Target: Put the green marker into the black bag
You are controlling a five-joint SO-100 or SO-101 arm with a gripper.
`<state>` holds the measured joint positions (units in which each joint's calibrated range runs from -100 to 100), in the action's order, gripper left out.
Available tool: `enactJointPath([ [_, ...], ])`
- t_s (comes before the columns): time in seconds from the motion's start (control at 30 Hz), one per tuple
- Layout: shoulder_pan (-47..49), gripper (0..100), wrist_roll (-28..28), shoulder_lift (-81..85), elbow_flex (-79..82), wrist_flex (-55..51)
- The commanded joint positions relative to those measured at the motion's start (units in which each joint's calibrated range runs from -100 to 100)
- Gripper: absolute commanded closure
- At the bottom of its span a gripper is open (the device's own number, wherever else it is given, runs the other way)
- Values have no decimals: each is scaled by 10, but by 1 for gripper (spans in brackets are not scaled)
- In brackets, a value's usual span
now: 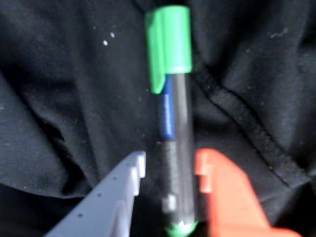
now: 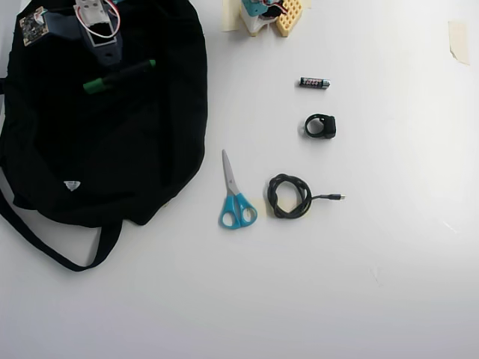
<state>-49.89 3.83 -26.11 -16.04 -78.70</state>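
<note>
The green marker (image 1: 174, 113), a black barrel with a bright green cap, lies on the black bag (image 1: 59, 98). In the wrist view it runs up from between my two fingers, cap at the far end, with a small gap on the grey finger's side. My gripper (image 1: 170, 160) is open around its lower end. In the overhead view the marker (image 2: 120, 76) lies slanted on the top part of the bag (image 2: 135, 149), just below my gripper (image 2: 103, 54). The bag fills the upper left, with a white tag and a strap trailing to the lower left.
On the white table right of the bag lie blue-handled scissors (image 2: 233, 196), a coiled black cable (image 2: 290, 196), a black ring-shaped clip (image 2: 321, 126) and a short black battery (image 2: 315, 83). The arm's base (image 2: 266, 15) stands at the top edge.
</note>
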Motion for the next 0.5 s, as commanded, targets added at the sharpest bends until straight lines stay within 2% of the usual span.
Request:
enactJointPath([
  [0.0,4,80,2,16,-26,0],
  [0.13,83,80,6,84,-26,-23],
  [0.23,206,80,7,228,-18,-89],
  [0.4,365,81,8,317,-18,-143],
  [0.43,402,82,13,332,-18,-147],
  [0.47,435,91,23,351,-18,-147],
])
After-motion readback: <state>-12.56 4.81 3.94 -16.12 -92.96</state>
